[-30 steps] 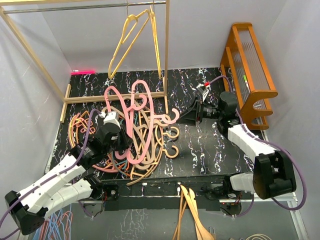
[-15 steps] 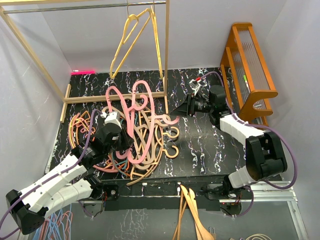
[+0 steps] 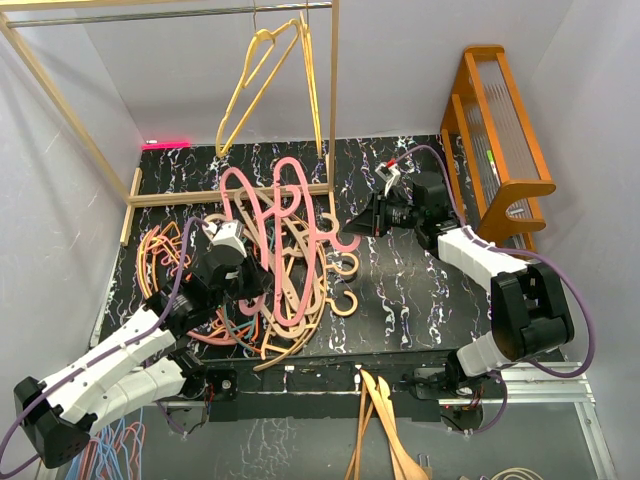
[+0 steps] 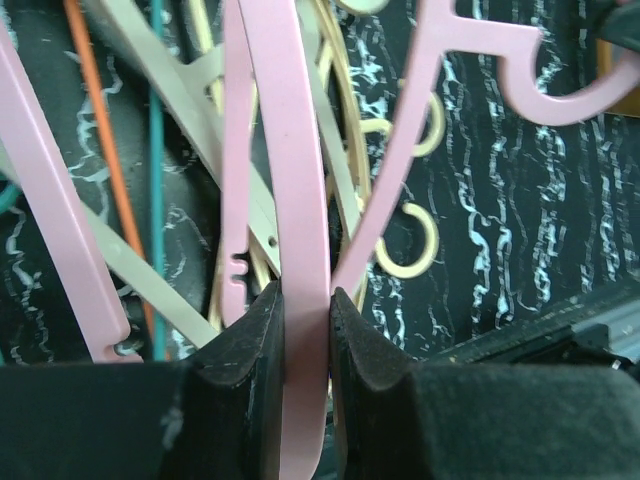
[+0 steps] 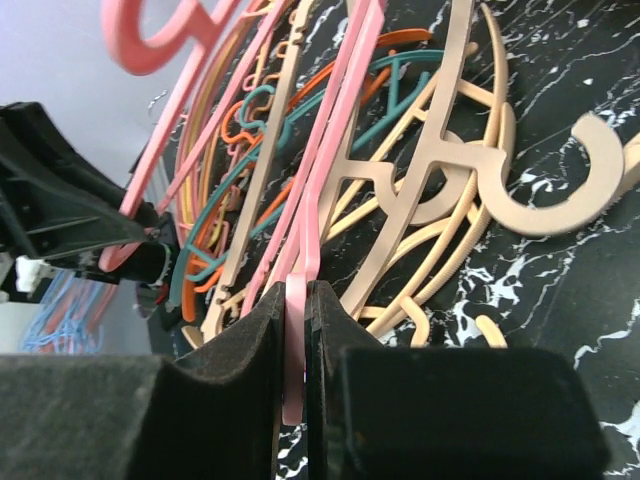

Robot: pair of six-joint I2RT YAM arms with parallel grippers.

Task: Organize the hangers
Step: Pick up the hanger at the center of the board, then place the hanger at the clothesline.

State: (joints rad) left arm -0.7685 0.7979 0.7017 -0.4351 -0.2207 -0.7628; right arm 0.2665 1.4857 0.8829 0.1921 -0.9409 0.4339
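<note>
While squeezing the flat bars of the thin pink plastic hangers in left gripper and right gripper, treating them as light, stiff, maybe slippery.

A black tabletop veined with white marbling fills the middle of the scene, closed in by plain white walls at the back and on both sides. A light wooden rack with a metal rail across its top stands at the back left. An orange-brown wooden shelf with a ribbed clear panel sits by the right wall. A small red light glows at the tabletop's far left edge.
</note>
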